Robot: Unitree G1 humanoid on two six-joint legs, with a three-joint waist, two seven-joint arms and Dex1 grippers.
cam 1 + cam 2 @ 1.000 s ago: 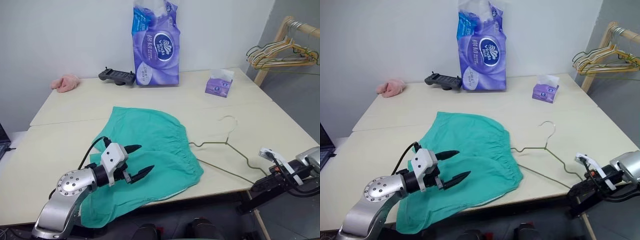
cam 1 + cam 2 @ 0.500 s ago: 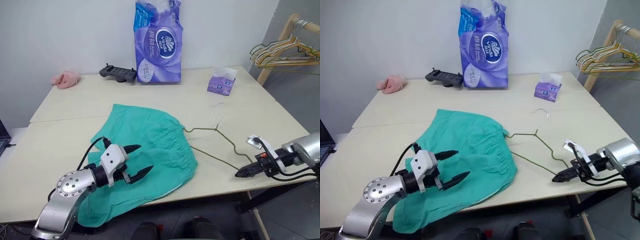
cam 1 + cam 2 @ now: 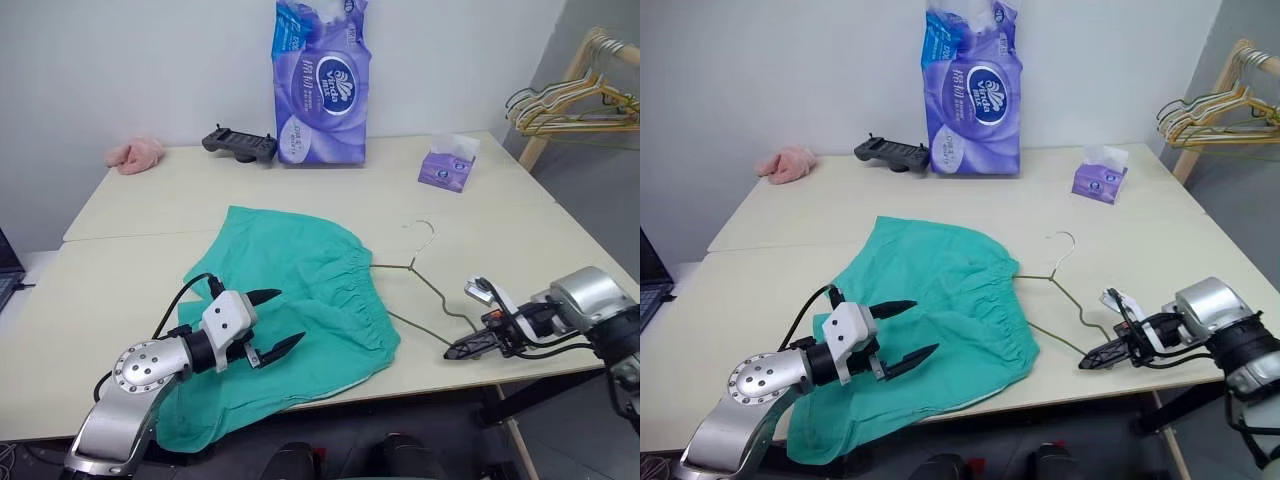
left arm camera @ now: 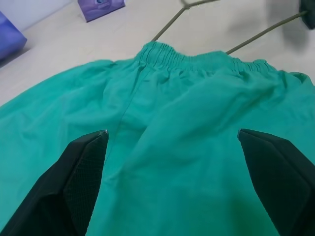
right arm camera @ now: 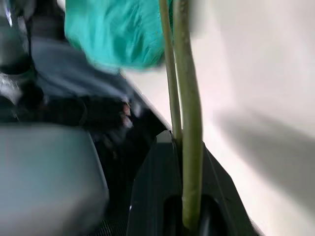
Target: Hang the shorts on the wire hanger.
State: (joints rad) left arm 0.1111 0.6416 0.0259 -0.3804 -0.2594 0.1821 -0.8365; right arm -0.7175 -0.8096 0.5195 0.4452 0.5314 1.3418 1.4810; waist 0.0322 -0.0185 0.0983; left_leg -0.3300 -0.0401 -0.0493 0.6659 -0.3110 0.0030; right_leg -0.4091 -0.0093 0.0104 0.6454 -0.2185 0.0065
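Shorts lie flat on the table, centre-left, gathered waistband facing 3 o'clock, one leg end draped over the near table edge at 7 o'clock.

Wire hanger lies at 3 o'clock of the shorts. Its hook curls toward 12 o'clock, one arm of the triangle touches or slips just under the waistband, and the far corner runs out toward 4 o'clock.

Right gripper sits at that corner, near the front table edge. Its fingers are pressed together, pinching the hanger wire; the right wrist view shows the wire running straight out from between the black fingers with the shorts beyond.

Left gripper hovers above the near part of the shorts, pointing toward 3 o'clock. Its fingers are spread wide with nothing between them. In the left wrist view both fingertips frame green fabric, with the waistband and hanger wire ahead. Cannot tell whether the tips touch the cloth.

Rest of the table: purple tissue pack standing at 12 o'clock by the wall, black game controller just beside it at its 9 o'clock, pink cloth lump at 10 o'clock, small purple tissue box at 1 o'clock. Off the table at 2 o'clock, a wooden rack carries a bunch of hangers.
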